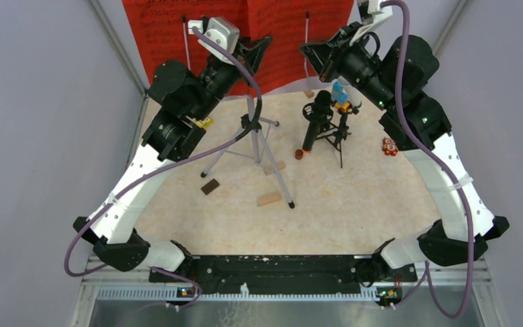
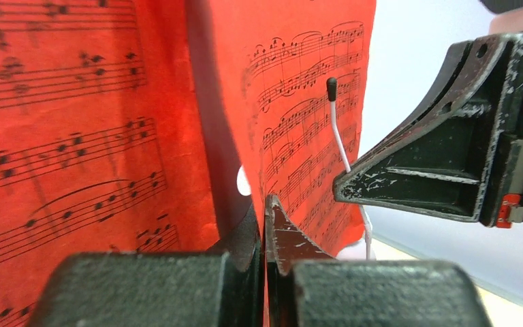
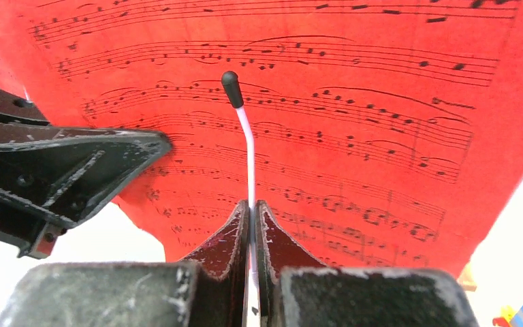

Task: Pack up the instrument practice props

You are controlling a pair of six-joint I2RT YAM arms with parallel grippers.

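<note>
The red sheet-music pages (image 1: pixel 282 27) stand on the music stand at the back; its plate is hidden behind them. The silver tripod (image 1: pixel 262 146) stands below. My left gripper (image 1: pixel 262 46) (image 2: pixel 266 204) is shut on the inner edge of the right red page (image 2: pixel 299 102). My right gripper (image 1: pixel 308 51) (image 3: pixel 252 208) is shut on the stand's thin white page-holder wire (image 3: pixel 249 150) with a black tip, in front of the red page (image 3: pixel 354 136). The black microphone (image 1: pixel 313 126) with its orange end leans on the small black tripod (image 1: pixel 339 133).
A blue-and-orange toy car (image 1: pixel 341 93) sits behind the microphone. Wooden blocks (image 1: pixel 270 199) lie by the tripod feet, a dark block (image 1: pixel 210 186) is at the left, and a small red toy (image 1: pixel 389 146) is at the right. A second page-holder wire (image 1: pixel 185 37) stands at the left.
</note>
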